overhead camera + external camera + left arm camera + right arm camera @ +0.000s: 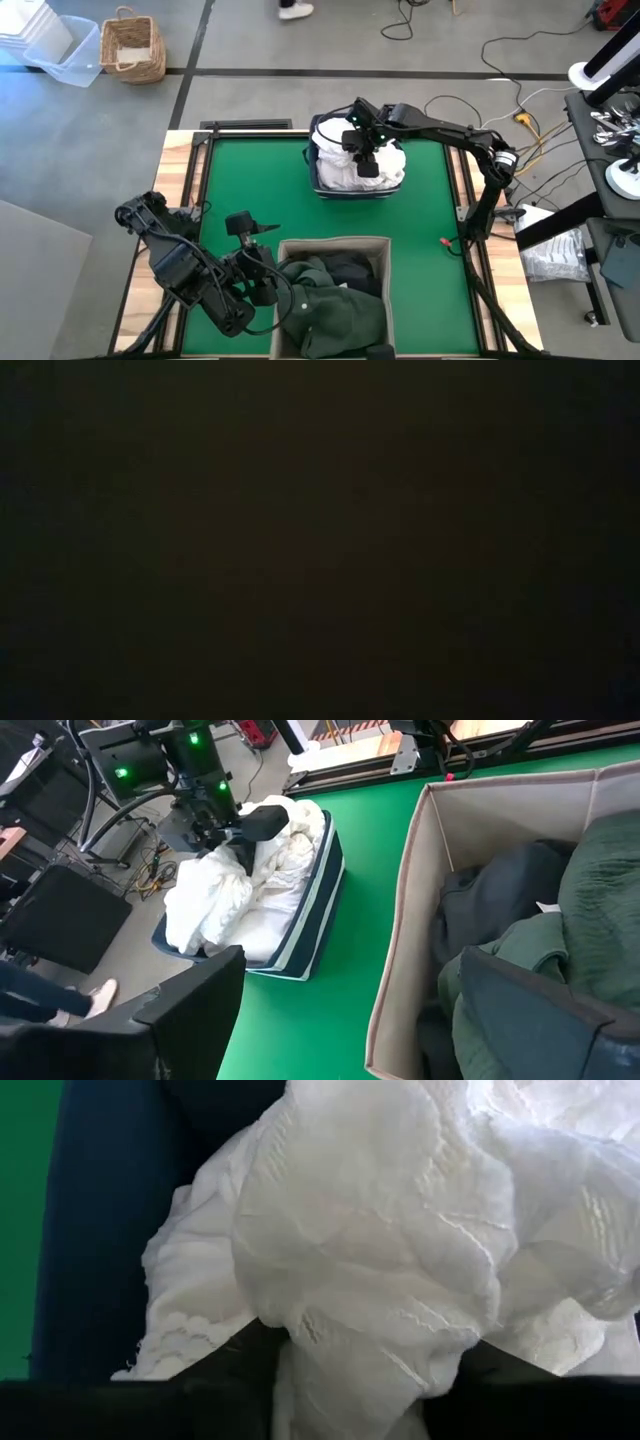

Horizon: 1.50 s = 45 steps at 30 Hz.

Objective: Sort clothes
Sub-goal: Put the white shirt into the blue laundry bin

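Note:
A navy blue bin (318, 186) at the far middle of the green table holds a pile of white wrinkly clothes (392, 163). My right gripper (367, 163) reaches down into that pile, open, with white cloth (350, 1330) bunched between its fingers. A beige fabric bin (335, 245) at the near edge holds dark green (335, 305) and charcoal grey clothes (350, 265). My left gripper (266, 288) waits open just left of the beige bin, touching nothing. The low view is dark. My right gripper comes slanting down from the table's right onto the top of the white pile. A bunched fold of a white, lace-patterned garment (345, 1370) sits between its two parted fingers (200, 1400). The garment rests on the pile in the navy bin.
Bare green mat (250, 180) lies left of the navy bin and between the two bins. Beyond the table's far left corner on the floor stand a wicker basket (133, 45) and a clear plastic box (60, 55). Cables (520, 110) run past the far right.

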Available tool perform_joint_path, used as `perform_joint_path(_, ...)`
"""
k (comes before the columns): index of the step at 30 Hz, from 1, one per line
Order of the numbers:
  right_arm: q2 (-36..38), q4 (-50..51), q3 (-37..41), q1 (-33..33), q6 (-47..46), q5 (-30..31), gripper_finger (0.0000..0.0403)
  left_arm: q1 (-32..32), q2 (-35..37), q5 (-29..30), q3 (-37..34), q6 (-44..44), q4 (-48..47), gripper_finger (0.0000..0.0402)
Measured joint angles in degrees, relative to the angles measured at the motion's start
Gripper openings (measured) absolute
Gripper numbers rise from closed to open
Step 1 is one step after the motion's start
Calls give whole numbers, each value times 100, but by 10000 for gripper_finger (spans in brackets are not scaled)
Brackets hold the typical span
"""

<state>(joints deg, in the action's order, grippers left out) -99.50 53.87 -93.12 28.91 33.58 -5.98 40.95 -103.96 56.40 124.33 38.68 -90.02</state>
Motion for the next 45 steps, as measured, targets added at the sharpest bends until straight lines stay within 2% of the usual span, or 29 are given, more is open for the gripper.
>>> perform_joint_path(9, 47, -4, -2, 0, -102, 2, 215, 0, 1, -1, 0, 45, 1, 343)
perform_joint_path(18, 452, 114, -10, 0, -205, 17, 278, 0, 0, -1, 0, 48, 0, 343)
perform_joint_path(24, 769, 288, -13, 0, -251, 17, 300, 0, 0, 0, -2, 81, 0, 343)
perform_joint_path(29, 1085, 276, -13, 0, -225, 16, 301, 0, 1, 0, -2, 97, 0, 343)
perform_joint_path(33, 1347, 287, -13, 0, -216, 9, 284, 0, 0, 0, -2, 136, 0, 343)
perform_joint_path(36, 1525, 292, 83, 0, -80, -105, 251, 0, 0, 0, -2, 138, 1, 343)
perform_joint_path(39, 1609, 288, 272, 0, 40, -301, 195, 0, 0, 0, -2, 136, 0, 343)
perform_joint_path(45, 1615, -185, 1050, 48, 208, -303, 52, 0, 0, 2, -2, 148, 0, 343)
